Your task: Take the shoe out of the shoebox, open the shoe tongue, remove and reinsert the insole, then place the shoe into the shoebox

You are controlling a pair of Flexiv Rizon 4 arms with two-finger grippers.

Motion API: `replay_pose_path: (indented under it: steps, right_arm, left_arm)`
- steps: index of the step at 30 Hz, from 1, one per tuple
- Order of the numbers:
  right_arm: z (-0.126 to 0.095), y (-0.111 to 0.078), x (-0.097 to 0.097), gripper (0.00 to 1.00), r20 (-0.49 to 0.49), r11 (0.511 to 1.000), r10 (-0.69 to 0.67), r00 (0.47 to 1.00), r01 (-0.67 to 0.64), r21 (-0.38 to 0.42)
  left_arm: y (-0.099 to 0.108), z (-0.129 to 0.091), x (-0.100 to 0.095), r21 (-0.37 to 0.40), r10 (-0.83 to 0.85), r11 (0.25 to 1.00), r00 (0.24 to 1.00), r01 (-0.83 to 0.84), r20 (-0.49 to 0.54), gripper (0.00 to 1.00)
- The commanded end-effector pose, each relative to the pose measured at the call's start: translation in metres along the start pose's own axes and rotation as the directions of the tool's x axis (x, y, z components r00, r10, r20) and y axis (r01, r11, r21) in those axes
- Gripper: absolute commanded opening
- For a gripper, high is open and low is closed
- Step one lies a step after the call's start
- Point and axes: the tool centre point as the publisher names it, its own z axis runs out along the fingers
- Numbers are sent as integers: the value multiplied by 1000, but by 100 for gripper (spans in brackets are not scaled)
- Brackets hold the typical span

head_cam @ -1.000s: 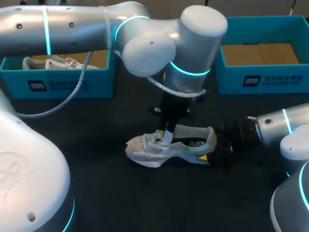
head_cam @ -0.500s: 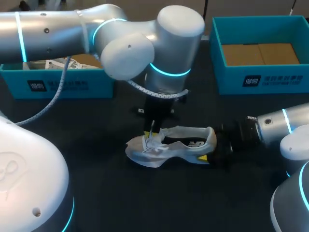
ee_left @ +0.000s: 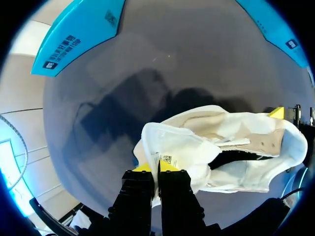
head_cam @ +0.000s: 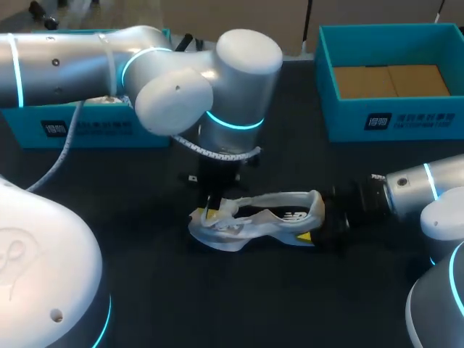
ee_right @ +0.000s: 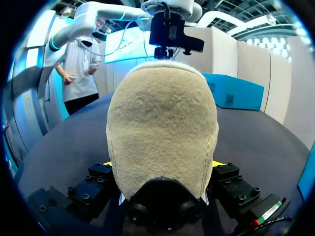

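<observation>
Where the left arm [head_cam: 87, 58] entered from the upper left of the frame, it passed in front of the left shoebox [head_cam: 94, 129]. The left gripper [head_cam: 212, 209] hung at centre over the toe end of the shoe [head_cam: 254, 221], with its fingers pinched nearly together on the shoe tongue [ee_left: 172, 147]. The white shoe rested on the black table [head_cam: 217, 304], toe leftward and heel rightward. At centre right, the right gripper [head_cam: 317, 223] clasped the heel from both sides, fingers spread wide around it. The right shoebox [head_cam: 391, 119] stood at the upper right, well apart from the shoe.
</observation>
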Motion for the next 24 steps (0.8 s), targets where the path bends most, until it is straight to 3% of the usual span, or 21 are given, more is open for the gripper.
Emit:
replay_pose_path:
  steps: [1, 2, 4, 10, 11, 12, 16, 21, 24]
  right_arm:
    - [1, -1, 1, 0, 1, 1000, 1, 1000, -1, 3]
    - [1, -1, 1, 0, 1, 1000, 1, 1000, -1, 3]
    - [1, -1, 1, 0, 1, 1000, 1, 1000, -1, 3]
    - [1, -1, 1, 0, 1, 1000, 1, 1000, -1, 3]
    - [1, -1, 1, 0, 1, 1000, 1, 1000, -1, 3]
    - [1, -1, 1, 0, 1, 1000, 1, 1000, -1, 3]
    - [1, -1, 1, 0, 1, 1000, 1, 1000, -1, 3]
    - [1, -1, 1, 0, 1, 1000, 1, 1000, -1, 3]
    - [1, -1, 1, 0, 1, 1000, 1, 1000, -1, 3]
  left_arm:
    - [-1, 7, -2, -5, -3, 1000, 1000, 3, 9, 0]
    - [-1, 7, -4, -5, -3, 1000, 1000, 3, 10, 16]
    - [0, 7, -7, -3, -5, 1000, 1000, 5, 14, 34]
    - [4, 6, -16, -2, -1, 1000, 1000, 1, 18, 53]
    - [5, 5, -17, 0, -1, 1000, 1000, 1, 19, 58]
    - [6, 3, -19, 2, -1, 1000, 1000, 1, 17, 71]
    - [11, -5, -25, 21, 9, 1000, 1000, -9, 3, 82]
    - [15, -16, -29, 52, 35, 998, 999, -34, -8, 87]
    - [19, -33, -27, 118, 108, 988, 994, -104, -25, 100]
